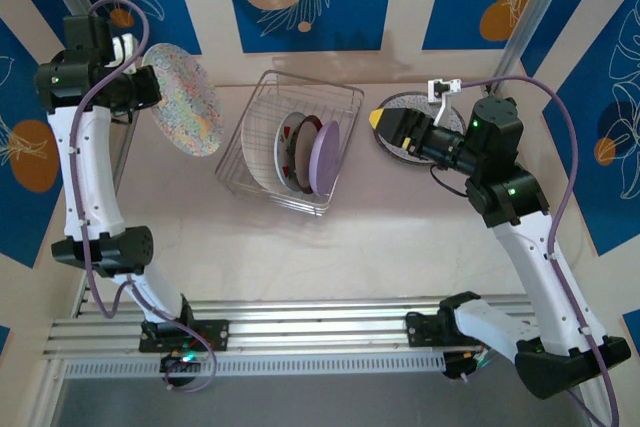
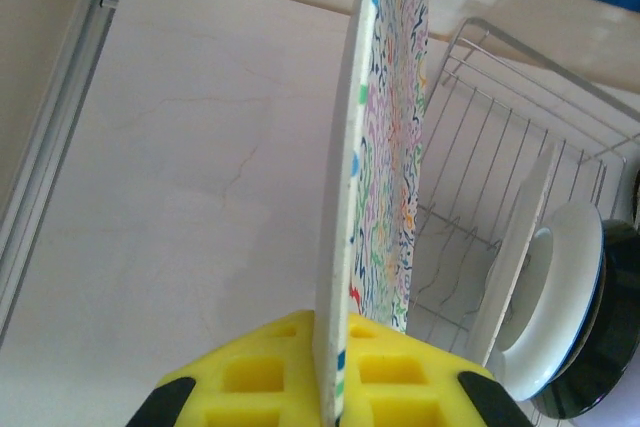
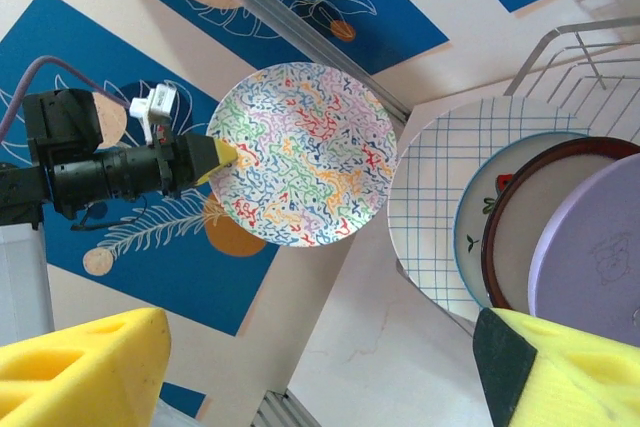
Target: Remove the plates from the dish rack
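Pale tabletop carries the dish rack, where four plates stand on edge: a grid plate, a strawberry plate, a brown-rimmed plate and a lilac plate. The right wrist view shows the strawberry print, which is unclear from above. Left of the rack, the left gripper pinches a squiggle-patterned plate upright by its rim. Right of the rack, the right gripper points toward the rack, fingers wide apart, over a speckled plate lying flat.
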`<action>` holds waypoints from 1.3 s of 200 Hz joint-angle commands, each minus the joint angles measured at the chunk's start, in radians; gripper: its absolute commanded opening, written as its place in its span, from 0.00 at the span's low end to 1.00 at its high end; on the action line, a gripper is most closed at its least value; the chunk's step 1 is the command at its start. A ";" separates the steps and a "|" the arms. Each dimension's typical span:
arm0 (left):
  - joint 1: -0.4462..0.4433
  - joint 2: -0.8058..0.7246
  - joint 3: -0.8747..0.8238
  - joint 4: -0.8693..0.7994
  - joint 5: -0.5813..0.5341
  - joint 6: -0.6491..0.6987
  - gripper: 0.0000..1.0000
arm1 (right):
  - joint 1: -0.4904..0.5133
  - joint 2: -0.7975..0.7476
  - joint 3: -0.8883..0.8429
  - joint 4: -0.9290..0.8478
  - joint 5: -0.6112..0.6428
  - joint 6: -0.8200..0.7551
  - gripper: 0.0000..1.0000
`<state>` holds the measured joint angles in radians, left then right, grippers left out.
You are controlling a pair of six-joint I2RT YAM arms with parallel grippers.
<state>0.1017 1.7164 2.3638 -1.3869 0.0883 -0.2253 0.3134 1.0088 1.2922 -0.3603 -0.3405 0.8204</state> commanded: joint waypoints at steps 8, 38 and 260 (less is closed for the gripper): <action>0.038 -0.071 -0.051 0.112 0.060 -0.086 0.00 | 0.010 -0.022 -0.026 0.008 0.014 0.020 0.82; 0.063 -0.106 -0.108 0.205 0.141 -0.178 0.00 | 0.018 -0.011 -0.033 0.029 0.012 0.047 0.84; 0.051 -0.238 -0.529 0.888 0.505 -0.814 0.00 | 0.225 0.770 0.421 0.408 -0.051 0.473 0.90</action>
<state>0.1562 1.5120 1.8610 -0.7124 0.5079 -0.9154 0.5285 1.7115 1.6550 -0.0101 -0.3592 1.2140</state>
